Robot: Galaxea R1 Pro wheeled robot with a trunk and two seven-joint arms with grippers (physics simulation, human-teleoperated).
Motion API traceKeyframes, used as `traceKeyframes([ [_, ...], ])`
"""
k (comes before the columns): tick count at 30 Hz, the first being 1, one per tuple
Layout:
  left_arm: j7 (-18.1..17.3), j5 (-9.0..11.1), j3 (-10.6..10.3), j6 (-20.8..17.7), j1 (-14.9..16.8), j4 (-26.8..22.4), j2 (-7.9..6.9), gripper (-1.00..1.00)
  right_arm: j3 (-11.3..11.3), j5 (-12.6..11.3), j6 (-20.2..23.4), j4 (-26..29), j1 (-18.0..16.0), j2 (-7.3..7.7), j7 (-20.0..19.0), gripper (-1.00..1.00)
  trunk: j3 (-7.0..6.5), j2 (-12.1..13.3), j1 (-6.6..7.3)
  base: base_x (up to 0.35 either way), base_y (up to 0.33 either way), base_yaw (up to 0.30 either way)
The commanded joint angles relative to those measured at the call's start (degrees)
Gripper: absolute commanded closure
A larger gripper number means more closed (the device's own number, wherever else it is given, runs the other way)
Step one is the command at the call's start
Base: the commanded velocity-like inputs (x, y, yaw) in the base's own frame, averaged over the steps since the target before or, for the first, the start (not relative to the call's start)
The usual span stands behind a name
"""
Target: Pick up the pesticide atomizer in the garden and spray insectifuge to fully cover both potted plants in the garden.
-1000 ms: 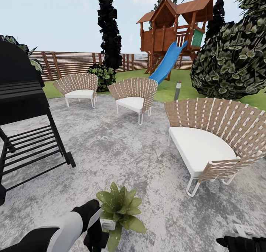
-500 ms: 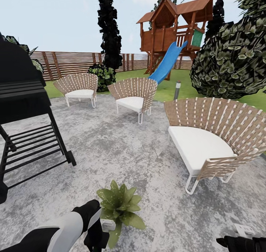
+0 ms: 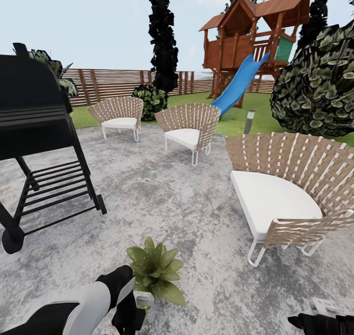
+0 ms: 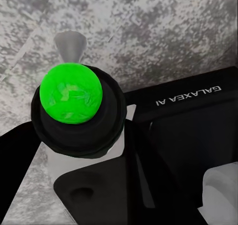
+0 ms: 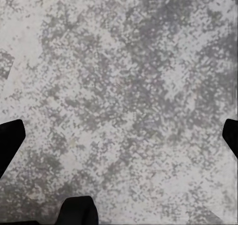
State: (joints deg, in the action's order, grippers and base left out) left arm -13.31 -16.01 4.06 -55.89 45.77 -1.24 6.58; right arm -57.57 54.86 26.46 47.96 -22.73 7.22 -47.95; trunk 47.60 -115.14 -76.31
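Head view has the robot parked on the mottled grey patio (image 3: 162,197), left arm (image 3: 93,303) tucked in low at about 7 o'clock with the spray bottle (image 3: 142,299) held right up against the light-green potted plant (image 3: 155,271). Makes sense to me: the nozzle is next to the leaves, so the mist should land on the rosette rather than the paving. I'd guess it's mid-spray or just lining up.

Left wrist view is way more useful. The left gripper (image 4: 106,158) looks clamped on the bottle, black fingers (image 4: 193,150) hugging the body just under the cap, though the contact itself is hard to make out up close. The cap is a glossy bright green ball sitting in a chunky black collar, with a pale grey cone poking out past it.

The right gripper (image 5: 119,136) is spread wide with nothing in it, just speckled stone between the dark fingertips (image 5: 10,140). It sits idle at 5 o'clock in the head view.

Plant is broad, pointed, slightly waxy leaves. Around it: a black slatted metal grill (image 3: 39,143) at 10 o'clock, curved woven chairs (image 3: 290,187) with white cushions spread from the upper left round to the right, and a wooden playhouse with a blue slide (image 3: 241,84) at 1 o'clock, in front of a brown slatted fence (image 3: 108,81).
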Motion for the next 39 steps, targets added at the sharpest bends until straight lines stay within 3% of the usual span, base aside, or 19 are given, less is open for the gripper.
traceKeyframes([
  [1, -0.23, -0.60, 0.42, -0.27, 0.02, -0.08, 0.01, 1.00, -0.17, 0.34, 0.09, 0.03, -0.07, -0.01, -0.39, -1.00, 0.05, -0.03, 0.01, 0.000, -0.284, 0.080],
  [14, -0.28, -0.70, 0.33, -0.01, 0.02, -1.98, 0.27, 1.00, -0.18, 0.34, 0.09, -0.07, -0.05, -0.01, -0.37, -1.00, -0.03, -0.03, 0.01, -0.004, -0.038, -0.007],
  [27, -0.31, -0.69, 0.33, 0.07, 0.02, -2.45, 0.41, 1.00, -0.10, 0.35, 0.00, -0.33, -0.06, -0.01, -0.38, -1.00, -0.39, -0.03, 0.01, -0.213, 0.000, -0.067],
  [32, -0.28, -0.76, 0.28, 0.06, 0.05, -2.65, 0.39, 1.00, -0.09, 3.02, 0.00, -0.33, -0.07, -0.01, -0.39, -1.00, -0.39, -0.03, 0.01, -0.002, 0.000, 0.000],
  [36, -0.18, -0.76, 0.32, -0.34, 0.20, -8.63, 0.84, 1.00, -0.09, 3.90, 0.02, -0.42, -0.10, -0.08, -0.39, -1.00, -0.39, -0.03, 0.01, 0.000, 0.000, 0.000],
  [39, -0.14, -0.70, 0.27, -1.21, 0.96, -10.47, 1.54, 1.00, -0.09, 4.01, 0.07, -1.30, -0.10, -0.10, -0.41, -1.00, -0.39, -0.03, 0.01, 0.000, 0.000, 0.000],
])
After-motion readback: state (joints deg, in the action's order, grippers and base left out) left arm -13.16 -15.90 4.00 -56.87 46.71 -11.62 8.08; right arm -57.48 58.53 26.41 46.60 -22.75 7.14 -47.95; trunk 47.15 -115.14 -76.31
